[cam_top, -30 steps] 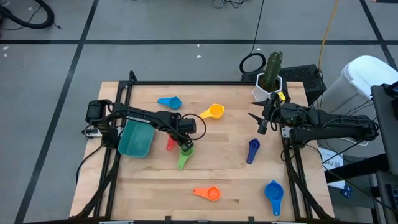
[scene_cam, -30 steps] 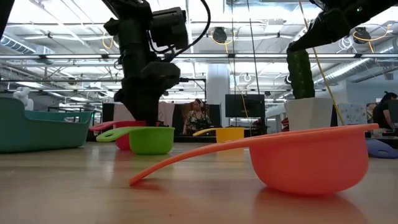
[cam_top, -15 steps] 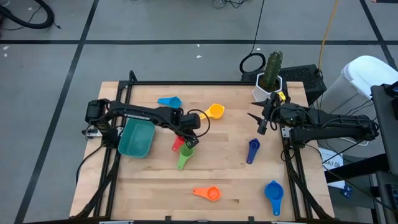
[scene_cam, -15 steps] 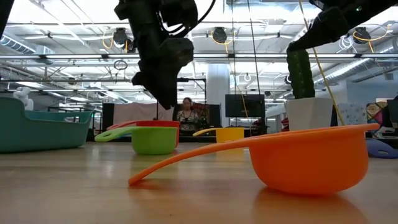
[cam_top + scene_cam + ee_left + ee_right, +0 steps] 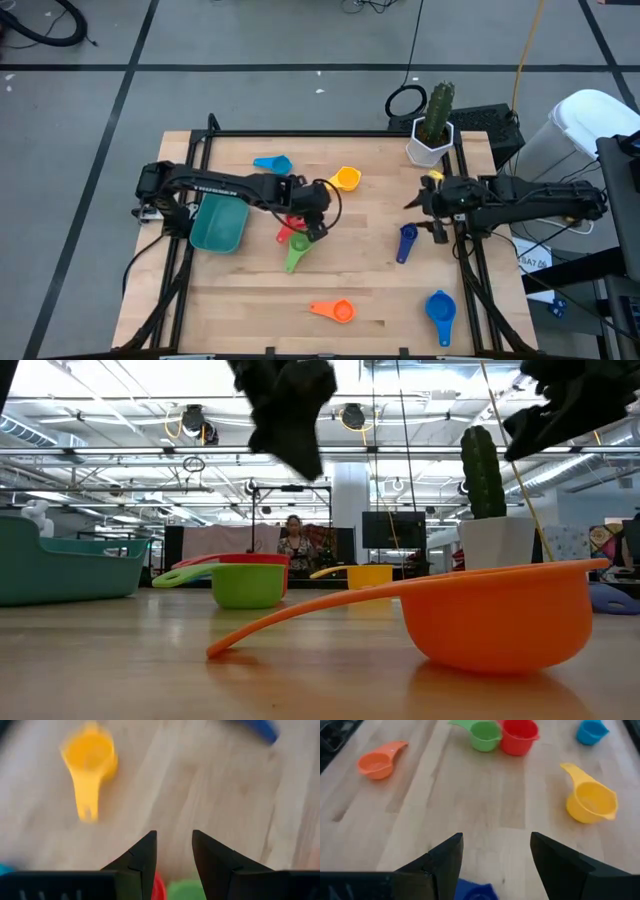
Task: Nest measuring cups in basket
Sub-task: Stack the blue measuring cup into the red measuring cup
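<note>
My left gripper: hung above the red cup and green cup, fingers parted, empty.
My right gripper: spread wide, beside the dark blue cup.

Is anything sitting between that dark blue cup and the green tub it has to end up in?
Yes. Between the dark blue cup and the tub sit the red cup and green cup, side by side, with the left gripper hovering over them.
</note>
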### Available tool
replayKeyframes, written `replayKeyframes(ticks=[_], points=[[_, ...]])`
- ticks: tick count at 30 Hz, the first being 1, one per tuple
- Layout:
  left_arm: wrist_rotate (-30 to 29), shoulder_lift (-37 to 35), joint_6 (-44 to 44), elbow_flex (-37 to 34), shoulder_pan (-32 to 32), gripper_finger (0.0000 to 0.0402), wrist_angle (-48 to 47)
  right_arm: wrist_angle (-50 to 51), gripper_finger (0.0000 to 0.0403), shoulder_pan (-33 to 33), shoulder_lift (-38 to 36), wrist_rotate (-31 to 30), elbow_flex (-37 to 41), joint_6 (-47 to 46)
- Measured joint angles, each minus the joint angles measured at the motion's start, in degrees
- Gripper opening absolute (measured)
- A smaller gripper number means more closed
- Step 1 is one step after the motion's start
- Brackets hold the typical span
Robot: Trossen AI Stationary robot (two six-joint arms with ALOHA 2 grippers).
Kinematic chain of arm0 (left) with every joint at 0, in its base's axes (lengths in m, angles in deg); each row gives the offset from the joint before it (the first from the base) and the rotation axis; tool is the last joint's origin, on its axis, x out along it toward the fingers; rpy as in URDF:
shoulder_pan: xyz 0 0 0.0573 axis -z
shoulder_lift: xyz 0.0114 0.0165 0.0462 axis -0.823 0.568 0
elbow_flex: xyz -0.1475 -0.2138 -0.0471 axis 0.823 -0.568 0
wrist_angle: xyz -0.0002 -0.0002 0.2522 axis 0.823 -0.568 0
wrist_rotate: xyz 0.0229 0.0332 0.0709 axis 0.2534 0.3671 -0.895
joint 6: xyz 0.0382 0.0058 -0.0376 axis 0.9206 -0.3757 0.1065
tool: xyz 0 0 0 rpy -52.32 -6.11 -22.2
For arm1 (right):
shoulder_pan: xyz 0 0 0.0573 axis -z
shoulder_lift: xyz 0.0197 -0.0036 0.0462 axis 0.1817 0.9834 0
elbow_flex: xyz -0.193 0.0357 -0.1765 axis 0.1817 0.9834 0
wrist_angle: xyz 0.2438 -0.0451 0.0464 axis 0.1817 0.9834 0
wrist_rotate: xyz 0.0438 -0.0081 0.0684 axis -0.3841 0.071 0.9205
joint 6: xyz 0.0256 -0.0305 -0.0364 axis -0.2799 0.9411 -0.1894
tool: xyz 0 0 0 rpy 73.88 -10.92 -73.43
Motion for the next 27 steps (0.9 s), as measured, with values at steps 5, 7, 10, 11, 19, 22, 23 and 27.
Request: replayKeyframes(ticks=[5, 7, 10, 11, 19, 22, 23, 27], points=[[-4.51, 0.0, 7.78, 5.57, 2.44, 0.0127, 5.02, 0.12, 0.0224, -4.68, 4.13, -0.2, -1.73, -1.52], [-5.81, 0.0, 10.81, 7.85, 3.37, 0.0127, 6.44, -0.53, 0.0224, -6.03, 6.69, -0.28, -2.91, -1.95], [-8.04, 0.0, 14.05, 10.11, 4.78, 0.0127, 7.61, 0.6, 0.0224, -7.79, 11.01, -0.39, -5.36, -1.98], [-8.92, 0.0, 14.92, 10.7, 5.23, 0.0127, 7.6, 1.54, 0.0224, -8.3, 12.61, -0.51, -6.72, -1.91], [-13.32, -3.25, 19.16, 11.28, 7.89, 0.0127, 5.68, 21.48, 0.0224, -13.79, 26.7, -4.88, -22.05, -5.97], [-14.62, -4.88, 20.79, 11.28, 8.72, 0.0127, 4.72, 24.38, 0.0224, -17.55, 31.33, -2.9, -25.69, -11.59], [-15.37, -5.42, 21.16, 11.28, 9.0, 0.0127, 4.32, 24.58, 0.0224, -19.01, 32.61, -1.74, -26.19, -13.47], [-17.77, -6.55, 21.5, 11.31, 9.78, 0.0127, 2.41, 25.52, 0.0224, -24.77, 37.59, 2.1, -26.15, -20.89]])
